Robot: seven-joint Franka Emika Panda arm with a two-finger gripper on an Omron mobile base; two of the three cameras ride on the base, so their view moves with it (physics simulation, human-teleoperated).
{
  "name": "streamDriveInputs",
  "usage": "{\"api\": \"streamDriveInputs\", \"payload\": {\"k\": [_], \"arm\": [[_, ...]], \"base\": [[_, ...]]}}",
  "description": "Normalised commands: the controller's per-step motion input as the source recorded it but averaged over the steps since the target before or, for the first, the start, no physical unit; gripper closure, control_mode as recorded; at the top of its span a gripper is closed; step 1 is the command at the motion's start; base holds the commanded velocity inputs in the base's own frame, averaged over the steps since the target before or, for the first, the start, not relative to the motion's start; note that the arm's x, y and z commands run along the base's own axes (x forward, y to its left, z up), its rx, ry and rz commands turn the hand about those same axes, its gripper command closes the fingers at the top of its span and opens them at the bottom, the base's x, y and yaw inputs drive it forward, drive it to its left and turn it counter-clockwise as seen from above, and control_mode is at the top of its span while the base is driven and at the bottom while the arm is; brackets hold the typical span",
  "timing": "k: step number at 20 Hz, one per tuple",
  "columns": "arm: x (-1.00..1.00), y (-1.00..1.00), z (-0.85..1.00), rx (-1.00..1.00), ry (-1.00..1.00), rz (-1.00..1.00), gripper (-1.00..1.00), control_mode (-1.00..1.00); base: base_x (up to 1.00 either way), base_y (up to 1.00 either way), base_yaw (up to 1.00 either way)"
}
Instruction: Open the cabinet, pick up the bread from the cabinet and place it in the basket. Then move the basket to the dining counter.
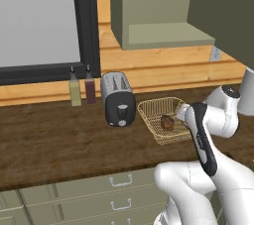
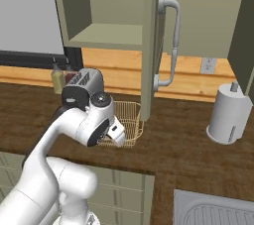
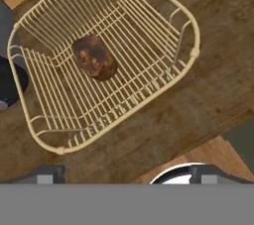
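— Where is the bread (image 3: 94, 57) right now?

— It lies in the basket (image 3: 163, 78), upper left of centre in my hand view. In the left base view the bread (image 1: 167, 122) sits right of centre, inside the basket (image 1: 151, 107), just left of my white arm.

— And your jaws?

— Wide apart and holding nothing. My gripper (image 3: 126, 174) is at the bottom of the hand view, the two dark finger tips (image 3: 49, 173) far apart, above the bare wood worktop (image 3: 208, 85) beside the basket's near rim. I am apart from the basket, not touching it.

— Where does the basket stand?

— On the dark worktop, just right of the toaster (image 1: 118, 99). Two bottles (image 1: 75, 88) stand left of the toaster, against the wall. In the right base view the basket (image 2: 130, 120) is at mid-frame, partly hidden behind my arm, with the toaster (image 2: 82, 87) to its upper left.

— The cabinet?

— The cabinet (image 2: 106, 6) is open at the top of the right base view, its shelf bare, the door (image 2: 151, 45) edge-on toward the camera with the silver handle (image 2: 173, 40) on its right. A paper-towel roll (image 2: 229, 114) stands at the right, and a sink (image 2: 213, 211) corner is at the lower right.
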Motion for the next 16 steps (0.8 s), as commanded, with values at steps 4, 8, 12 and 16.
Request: {"api": "streamDriveInputs", "payload": {"k": [4, 8, 12, 16], "arm": [[0.18, 0.07, -0.01, 0.20, 0.04, -0.16, -1.00, -1.00], [0.00, 0.08, -0.26, 0.06, 0.00, -0.14, -1.00, -1.00], [0.00, 0.05, -0.33, 0.00, 0.00, -0.15, -1.00, -1.00], [0.08, 0.02, -0.38, 0.00, 0.00, -0.15, -1.00, -1.00]], "base": [[0.00, 0.00, 0.00], [0.00, 0.00, 0.00], [0.00, 0.00, 0.00], [0.00, 0.00, 0.00]]}}
